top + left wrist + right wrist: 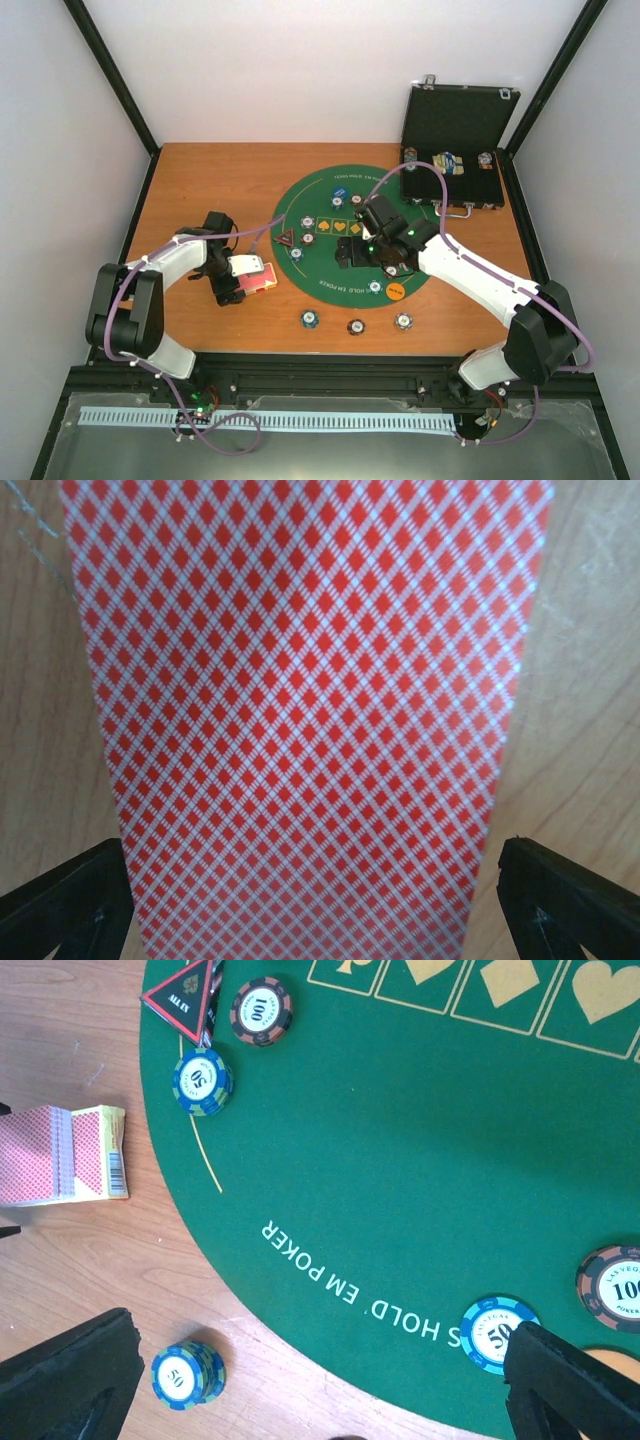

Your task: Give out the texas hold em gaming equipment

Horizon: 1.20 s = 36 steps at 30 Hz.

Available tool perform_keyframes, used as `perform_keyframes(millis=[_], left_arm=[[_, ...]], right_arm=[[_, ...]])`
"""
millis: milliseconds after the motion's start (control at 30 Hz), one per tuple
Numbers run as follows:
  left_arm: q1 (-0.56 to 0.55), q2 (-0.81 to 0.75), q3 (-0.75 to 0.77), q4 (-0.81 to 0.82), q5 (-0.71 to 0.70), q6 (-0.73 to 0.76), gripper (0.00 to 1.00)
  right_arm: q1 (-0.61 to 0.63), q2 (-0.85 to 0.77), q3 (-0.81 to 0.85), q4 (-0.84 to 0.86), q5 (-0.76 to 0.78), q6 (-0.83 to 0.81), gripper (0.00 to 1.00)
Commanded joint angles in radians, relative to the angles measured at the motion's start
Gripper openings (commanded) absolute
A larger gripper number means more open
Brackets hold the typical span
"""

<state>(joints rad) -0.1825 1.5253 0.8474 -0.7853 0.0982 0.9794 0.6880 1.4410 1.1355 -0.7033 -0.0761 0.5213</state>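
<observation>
we hold our left arm (pixel 170 262) folded at the elbow, forearm reaching to the right, wrist tipped down. our left gripper (pixel 234 285) points downward with its jaws spread wide. our right arm (pixel 470 275) stretches forward and to the left from its base, wrist angled down. our right gripper (pixel 352 252) has its jaws just as wide, black fingertips (pixel 70 1380) far apart.
</observation>
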Motion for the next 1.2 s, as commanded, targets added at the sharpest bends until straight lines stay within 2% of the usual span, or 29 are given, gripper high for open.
perform_keyframes(millis=[0, 333, 567, 967, 1167], left_arm=[[-0.009, 0.023, -0.006, 0.042, -0.024, 0.027, 1.0], [-0.009, 0.033, -0.025, 0.054, -0.043, 0.038, 0.98], [-0.009, 0.025, -0.047, 0.08, -0.037, 0.045, 0.86], [-0.009, 0.022, -0.034, 0.079, -0.016, 0.046, 0.86], [-0.009, 0.032, -0.025, 0.07, -0.001, 0.047, 0.73]], right_arm=[[0.008, -0.012, -0.019, 0.002, 0.002, 0.009, 0.98], [0.007, -0.015, -0.014, -0.01, 0.016, 0.025, 0.94], [0.008, -0.008, -0.011, -0.01, 0.014, 0.029, 0.91], [0.008, -0.021, -0.025, -0.006, 0.006, 0.029, 0.86], [0.008, -0.025, -0.029, -0.003, 0.006, 0.03, 0.84]])
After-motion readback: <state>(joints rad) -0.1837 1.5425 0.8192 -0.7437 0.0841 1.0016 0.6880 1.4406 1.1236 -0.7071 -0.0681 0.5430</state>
